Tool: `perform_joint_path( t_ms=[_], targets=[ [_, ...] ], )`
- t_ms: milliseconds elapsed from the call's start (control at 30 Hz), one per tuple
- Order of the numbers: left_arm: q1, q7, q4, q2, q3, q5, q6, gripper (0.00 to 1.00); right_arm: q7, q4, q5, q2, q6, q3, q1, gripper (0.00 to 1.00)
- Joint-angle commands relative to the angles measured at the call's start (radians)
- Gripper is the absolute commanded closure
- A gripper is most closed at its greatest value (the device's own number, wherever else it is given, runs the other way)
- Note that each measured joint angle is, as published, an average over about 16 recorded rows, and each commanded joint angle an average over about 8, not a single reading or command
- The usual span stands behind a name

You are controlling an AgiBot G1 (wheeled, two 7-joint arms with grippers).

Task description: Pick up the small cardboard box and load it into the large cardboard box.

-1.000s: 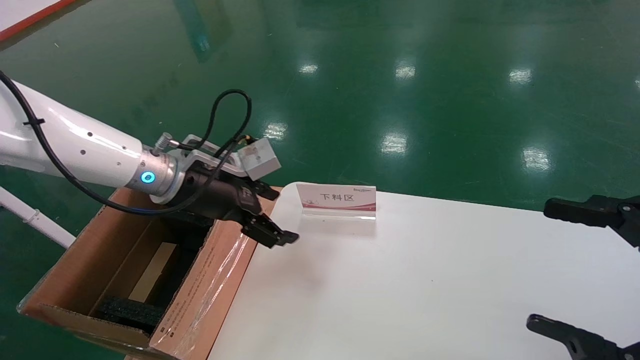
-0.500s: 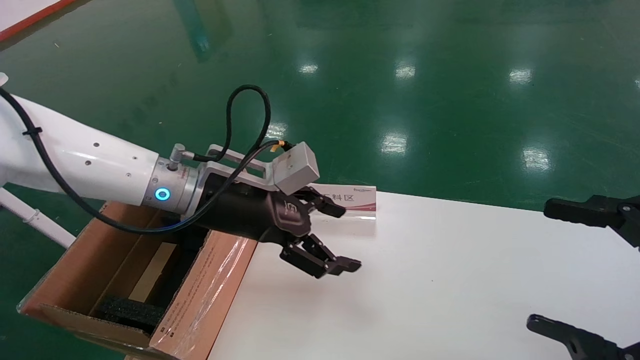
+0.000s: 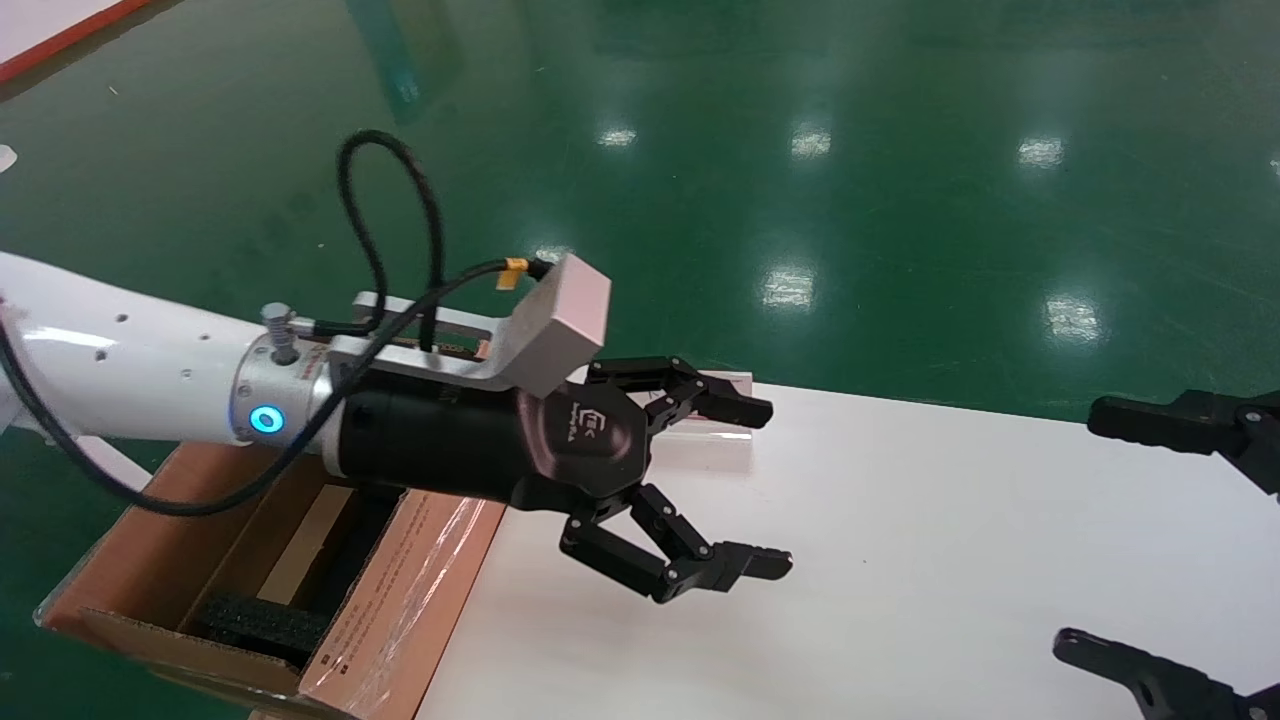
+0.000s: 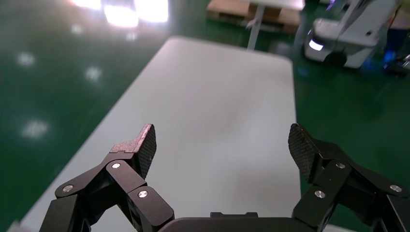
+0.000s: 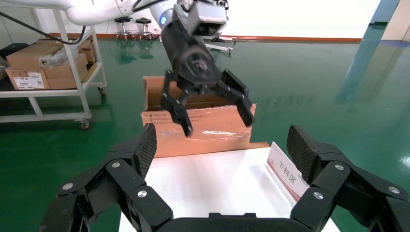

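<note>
The large cardboard box [image 3: 400,590] stands open off the table's left end, one flap glossy with tape, black foam [image 3: 260,620] inside. A tan cardboard face [image 3: 305,545] shows between the foam; I cannot tell if it is the small cardboard box. My left gripper [image 3: 770,488] hovers over the white table [image 3: 900,550] just right of the carton, open and holding nothing; its wrist view shows only bare tabletop [image 4: 217,96] between the fingers [image 4: 147,140]. My right gripper [image 3: 1085,530] is parked open at the table's right edge, facing the carton [image 5: 203,130] and the left gripper [image 5: 217,123].
A small white and pink sign [image 5: 285,174] stands near the table's far edge, partly behind the left gripper's fingers in the head view. A shelf cart with cartons [image 5: 43,72] stands on the green floor beyond the box. Another robot [image 4: 338,38] stands past the table's far end.
The left arm has swung right from above the large carton out over the table and turned its wrist. Its fingers have stayed open. The right arm has not moved.
</note>
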Motion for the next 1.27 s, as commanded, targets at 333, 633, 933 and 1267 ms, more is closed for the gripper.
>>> perform_joint_path(
  t_ms=[333, 633, 933, 1267],
  targets=[
    [0.230, 0.139, -0.014, 0.012, -0.348, -0.100, 0.129, 0.00, 0.000, 0.000, 0.000, 0.000, 0.000, 0.000, 0.000, 0.00],
    [0.308, 0.175, -0.018, 0.016, -0.468, -0.134, 0.172, 0.00, 0.000, 0.000, 0.001, 0.000, 0.001, -0.001, 0.000, 0.00],
    [0.287, 0.167, -0.017, 0.015, -0.435, -0.126, 0.160, 0.00, 0.000, 0.000, 0.001, 0.000, 0.001, -0.001, 0.000, 0.00],
    [0.276, 0.164, -0.017, 0.014, -0.417, -0.121, 0.154, 0.00, 0.000, 0.000, 0.001, 0.000, 0.001, -0.001, 0.000, 0.00]
  ],
)
